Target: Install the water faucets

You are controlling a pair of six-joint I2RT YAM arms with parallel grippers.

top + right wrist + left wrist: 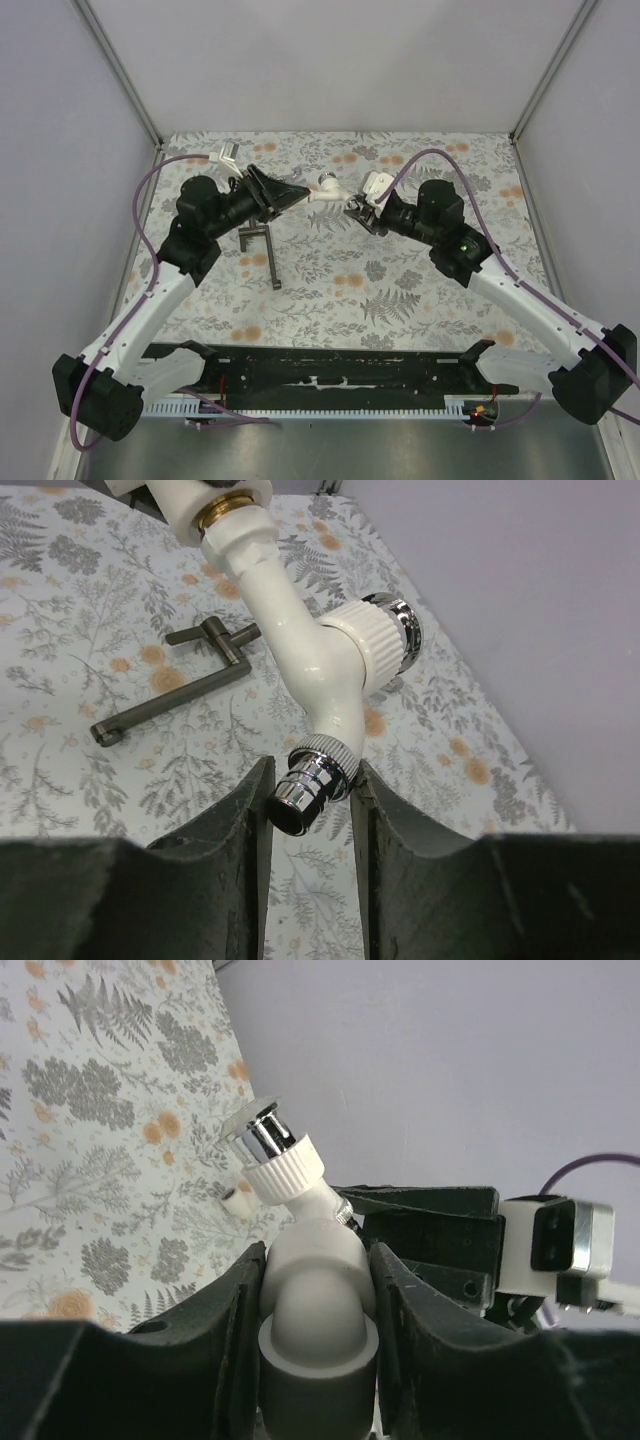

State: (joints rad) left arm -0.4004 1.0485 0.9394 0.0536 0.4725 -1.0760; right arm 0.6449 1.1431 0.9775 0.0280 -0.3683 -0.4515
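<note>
- Flowery table [420, 300] with grey walls around it; a dark T-shaped tool [262, 250] lies flat on it.
- Left gripper [317, 1260] squeezes tight on the round white body of a water faucet [300, 630], held in the air just past the tool.
- Right gripper [312, 780] pinches that faucet's shiny tip, its jaws only a little apart.
- The other water faucet [226, 154] lies on the table behind the tool, to the right.

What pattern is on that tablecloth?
The tablecloth shows grey ferns and orange flowers on white; best in right wrist view.
</note>
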